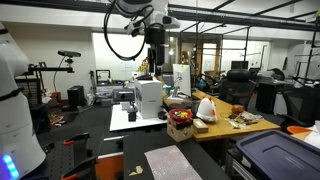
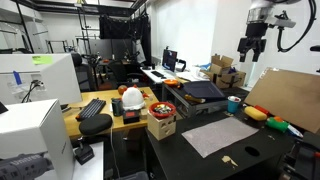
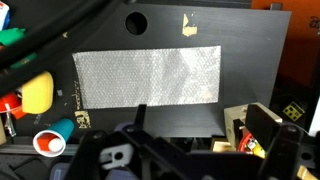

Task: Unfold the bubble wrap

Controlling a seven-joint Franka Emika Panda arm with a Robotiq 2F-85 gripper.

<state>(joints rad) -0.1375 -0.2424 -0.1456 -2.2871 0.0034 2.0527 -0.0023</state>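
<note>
The bubble wrap lies flat on the black worktop, all four edges inside the rim, with bare surface along its far edge in the wrist view. A yellow thing sits near its left edge. The hand hangs high above, jaws wide, gripping nothing; whether the sheet is doubled over is hard to tell.

In both exterior views the arm came in from high up, its upper links near the top edge of the picture. The wrist was turned so that the gripper pointed straight down. It hung in the air and touched nothing. The fingers stood spread wide with nothing between them. In the wrist view they entered from the bottom edge, one on each side.
</note>
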